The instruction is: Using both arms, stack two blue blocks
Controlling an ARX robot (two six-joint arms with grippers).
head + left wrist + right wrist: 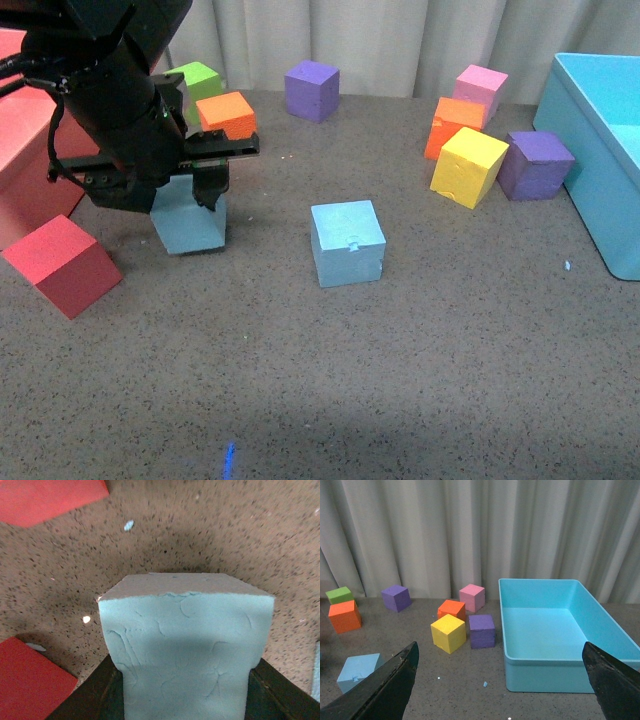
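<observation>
Foam cubes lie scattered on a speckled brown table, and the nicked blue block point(347, 243) point(357, 671) sits free near its middle, nick facing the robot, touching nothing. To the left of that block, with a clear gap between them, the left gripper point(183, 195) has its jaws closed on the other blue block point(190, 228) point(185, 650), black fingers pressed against two opposite sides; whether this cube rests on the table or hangs just above it cannot be told. A red cube point(62, 265) lies further left of the nicked block and slightly nearer the robot. Behind and to the right of the nicked block stand a yellow cube point(468, 166) and a purple cube point(535, 165) just beside each other, and the turquoise bin point(600, 200) is further right. The right gripper point(499, 652) has its jaws spread wide with nothing between them, well apart from the nicked block.
</observation>
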